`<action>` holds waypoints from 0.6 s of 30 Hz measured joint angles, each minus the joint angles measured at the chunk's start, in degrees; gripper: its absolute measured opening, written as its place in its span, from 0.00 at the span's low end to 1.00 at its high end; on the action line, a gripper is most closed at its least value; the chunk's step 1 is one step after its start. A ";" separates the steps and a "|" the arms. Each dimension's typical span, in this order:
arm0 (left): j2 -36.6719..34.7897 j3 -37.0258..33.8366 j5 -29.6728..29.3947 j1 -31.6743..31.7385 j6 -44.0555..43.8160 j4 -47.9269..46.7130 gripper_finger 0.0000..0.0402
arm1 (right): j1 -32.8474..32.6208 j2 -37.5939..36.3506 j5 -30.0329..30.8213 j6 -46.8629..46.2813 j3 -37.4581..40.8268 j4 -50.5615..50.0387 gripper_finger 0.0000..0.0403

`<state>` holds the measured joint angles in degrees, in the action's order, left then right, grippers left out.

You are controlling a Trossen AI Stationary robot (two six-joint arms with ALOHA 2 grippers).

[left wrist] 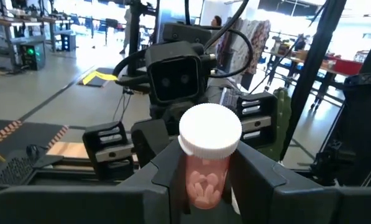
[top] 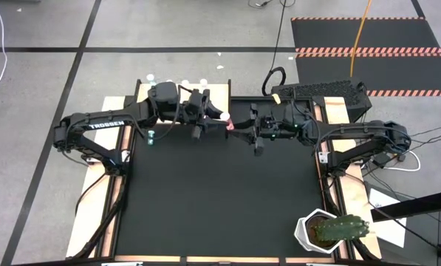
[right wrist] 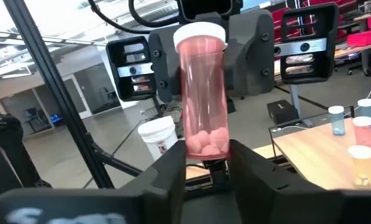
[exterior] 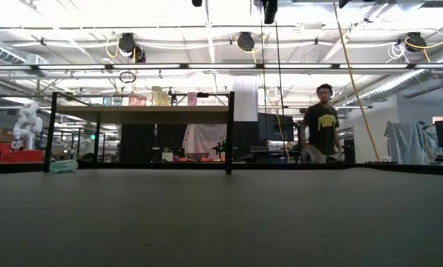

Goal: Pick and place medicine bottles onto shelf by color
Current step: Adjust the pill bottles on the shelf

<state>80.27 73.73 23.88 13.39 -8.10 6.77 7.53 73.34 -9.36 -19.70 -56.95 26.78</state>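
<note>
A pink bottle (top: 228,123) with a white cap stands upright in the air between my two grippers, above the mat's far middle. My left gripper (top: 221,118) comes from the left and is shut on it. My right gripper (top: 236,125) comes from the right and is shut on its bottom end. The pale-wood shelf (top: 219,94) stands at the far left under my left arm, with bottles (top: 185,80) on top. The shelf also shows in the low view (exterior: 143,115) and in the right wrist view (right wrist: 316,155). A blue bottle (top: 151,137) lies on the mat. My left gripper pinches the pink bottle's body (left wrist: 204,180) between its two fingers, just below the white cap (left wrist: 210,129). The fingers lie level, from the table's left. The bottle is upright and clear of the table. My right gripper has the bottle's bottom end (right wrist: 207,144) between its two fingers (right wrist: 176,165), level, from the table's right. The bottle rises upright above the fingers, cap (right wrist: 199,32) on top.
A white pot with a green cactus (top: 331,230) stands at the near right corner. Blue (right wrist: 337,118), pink (right wrist: 363,129) and yellow (right wrist: 360,165) bottles stand on the shelf. A person (exterior: 323,122) stands in the room beyond the table.
</note>
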 joint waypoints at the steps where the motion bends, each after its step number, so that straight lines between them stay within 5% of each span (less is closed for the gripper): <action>1: 0.00 0.00 -0.09 0.00 -0.27 -0.28 0.28 | 0.02 0.00 -0.04 0.21 0.00 -0.12 0.23; 13: -0.63 0.06 -0.07 2.01 -11.47 -0.13 0.70 | 0.76 0.00 1.76 5.52 0.00 -5.88 0.25; 18: -0.59 0.09 -0.02 2.06 -7.95 -1.08 0.73 | 0.76 0.00 1.65 5.88 0.02 -5.27 0.25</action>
<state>79.68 73.82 23.86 15.45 -16.05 5.69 8.29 73.34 -7.71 -13.83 -56.93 21.51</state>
